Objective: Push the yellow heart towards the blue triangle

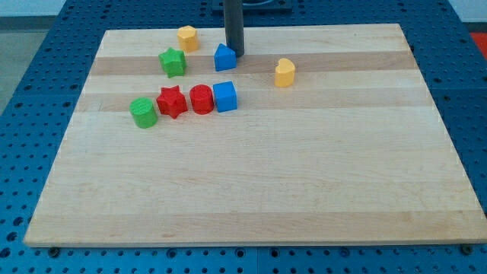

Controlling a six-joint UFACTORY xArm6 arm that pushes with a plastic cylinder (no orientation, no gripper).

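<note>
The camera view shows a wooden desk (251, 190) with blocks gathered in its upper left part. The arm has no hand at all, only a dark rod with nothing to open, close or hold; the rod's tip (233, 53) rests on the desk just beside the blue triangle (224, 58), at that block's upper right edge, so close the two look to be touching.

The yellow heart (284, 72) sits alone toward the view's right of the blue triangle and slightly lower, with bare wood between them. Nothing is near it, and the tip is apart from it.

As a judgement, the push is not yet underway: the heart is well apart from the triangle, and the tip stands on the wrong side of it. The tip would need to travel round to the heart's right side and then drive it leftward and a little up.

Other blocks lie out of that path: a yellow block (188, 37) and a green star (173, 62) near the top, and a row below of green cylinder (143, 112), red star (172, 101), red cylinder (201, 100) and blue cube (225, 97).
</note>
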